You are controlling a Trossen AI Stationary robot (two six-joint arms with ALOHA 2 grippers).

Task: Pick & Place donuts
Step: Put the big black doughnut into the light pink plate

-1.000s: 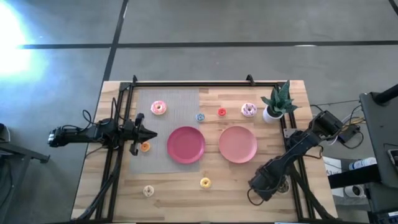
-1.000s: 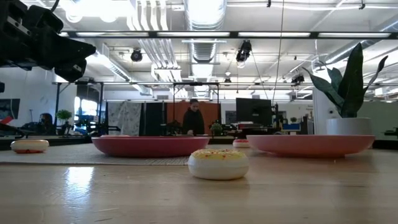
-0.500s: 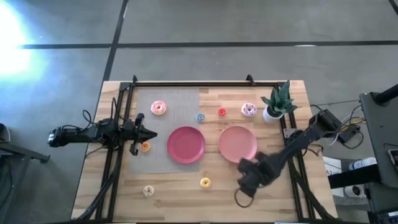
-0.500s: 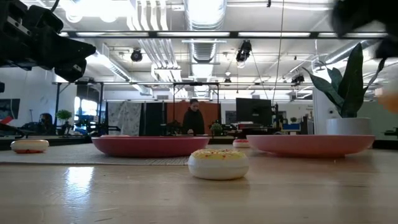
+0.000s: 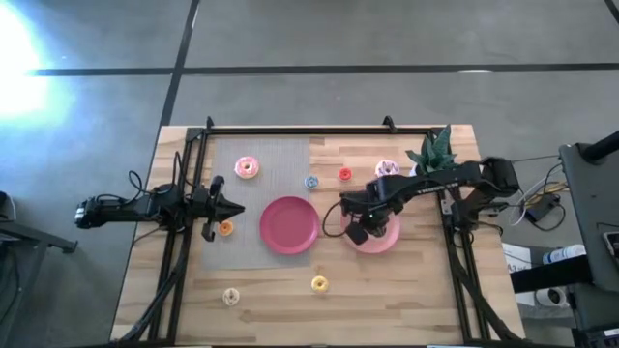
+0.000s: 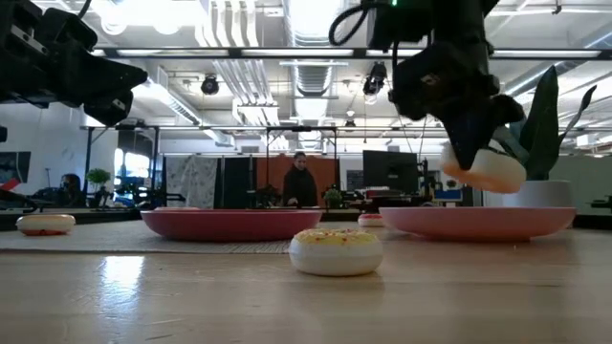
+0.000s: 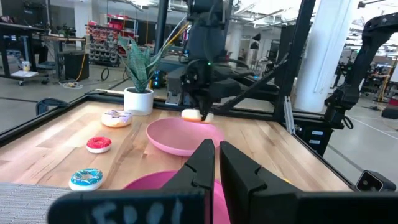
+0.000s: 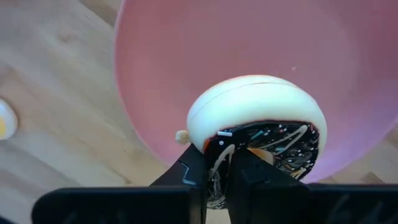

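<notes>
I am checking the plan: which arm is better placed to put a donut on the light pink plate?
Right: its claw holds the dark brown donut above the light pink plate; the left claw waits beside the orange donut.

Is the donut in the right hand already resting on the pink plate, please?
No: in the low view the donut hangs in the right hand clear above the pink plate.

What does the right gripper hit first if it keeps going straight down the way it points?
Most likely the pink plate: the right gripper, shut on the dark brown donut, points down at it. The gap is unclear.
</notes>
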